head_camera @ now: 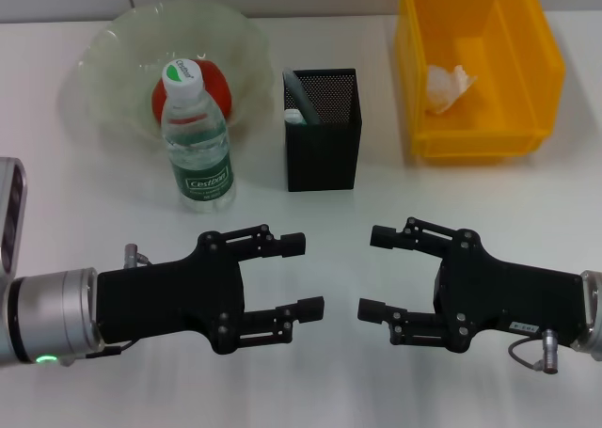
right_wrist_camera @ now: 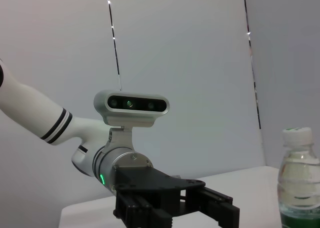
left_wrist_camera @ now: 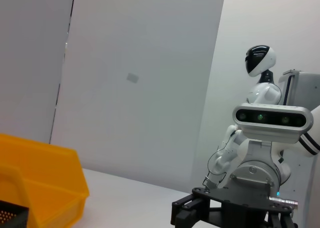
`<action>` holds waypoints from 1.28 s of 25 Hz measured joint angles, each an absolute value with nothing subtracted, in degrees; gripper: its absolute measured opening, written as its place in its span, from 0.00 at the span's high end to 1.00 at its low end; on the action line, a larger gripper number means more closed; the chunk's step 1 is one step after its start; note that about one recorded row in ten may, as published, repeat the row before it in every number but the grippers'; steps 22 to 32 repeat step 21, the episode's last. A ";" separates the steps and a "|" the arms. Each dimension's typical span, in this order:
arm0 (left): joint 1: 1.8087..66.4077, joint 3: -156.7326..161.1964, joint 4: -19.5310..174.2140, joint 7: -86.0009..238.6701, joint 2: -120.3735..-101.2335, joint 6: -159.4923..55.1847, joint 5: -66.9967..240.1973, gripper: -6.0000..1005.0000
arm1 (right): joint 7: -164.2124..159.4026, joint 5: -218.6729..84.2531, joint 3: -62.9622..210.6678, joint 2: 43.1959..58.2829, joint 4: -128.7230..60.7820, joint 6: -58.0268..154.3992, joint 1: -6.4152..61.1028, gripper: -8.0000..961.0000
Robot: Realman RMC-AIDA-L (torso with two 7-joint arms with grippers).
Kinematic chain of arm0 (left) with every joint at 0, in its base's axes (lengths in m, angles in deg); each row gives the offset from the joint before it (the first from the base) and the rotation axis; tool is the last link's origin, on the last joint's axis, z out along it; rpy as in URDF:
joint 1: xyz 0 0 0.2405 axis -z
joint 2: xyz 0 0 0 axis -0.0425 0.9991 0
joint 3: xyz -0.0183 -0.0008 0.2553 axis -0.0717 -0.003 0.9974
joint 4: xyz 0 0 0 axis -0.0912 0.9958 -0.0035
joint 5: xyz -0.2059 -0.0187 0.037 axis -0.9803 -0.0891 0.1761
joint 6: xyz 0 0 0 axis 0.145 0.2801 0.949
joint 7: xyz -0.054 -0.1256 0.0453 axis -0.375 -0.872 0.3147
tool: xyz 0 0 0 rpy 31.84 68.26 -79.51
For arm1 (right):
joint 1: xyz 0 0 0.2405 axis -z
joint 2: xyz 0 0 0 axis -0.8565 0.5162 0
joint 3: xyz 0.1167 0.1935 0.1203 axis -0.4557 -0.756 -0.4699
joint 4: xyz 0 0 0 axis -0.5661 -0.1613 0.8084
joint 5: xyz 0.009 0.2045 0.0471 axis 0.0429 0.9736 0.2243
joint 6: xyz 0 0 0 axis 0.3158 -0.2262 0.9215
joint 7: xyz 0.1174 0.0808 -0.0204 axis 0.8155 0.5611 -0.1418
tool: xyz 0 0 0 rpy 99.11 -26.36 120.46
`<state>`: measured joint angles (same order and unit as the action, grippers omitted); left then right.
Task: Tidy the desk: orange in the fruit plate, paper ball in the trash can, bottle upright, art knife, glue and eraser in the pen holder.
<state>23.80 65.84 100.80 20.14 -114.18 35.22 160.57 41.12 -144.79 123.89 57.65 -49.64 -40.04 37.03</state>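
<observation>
Head view: white desk (head_camera: 527, 193), pale walls.

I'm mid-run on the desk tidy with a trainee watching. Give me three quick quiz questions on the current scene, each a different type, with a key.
1. True or false: the bottle lies on its side on the desk.
2. Multiple choice: where is the paper ball? A) in the fruit plate; B) in the trash can; C) in the pen holder.
3. Fill in: the left gripper and right gripper both have their fingers ____ and hold nothing.

Key: 1. False: it stands upright in front of the fruit plate, which holds the orange. 2. B. 3. open.
</observation>
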 joint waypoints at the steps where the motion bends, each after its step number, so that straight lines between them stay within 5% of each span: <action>1: 23.79 65.84 100.80 20.14 -114.18 35.18 160.57 0.28 | 41.12 -144.79 123.89 57.65 -49.60 -40.03 37.02 0.17; 32: 23.79 65.84 100.62 20.44 -114.28 34.98 160.39 0.28 | 41.10 -144.49 123.89 57.68 -48.38 -40.01 36.96 0.17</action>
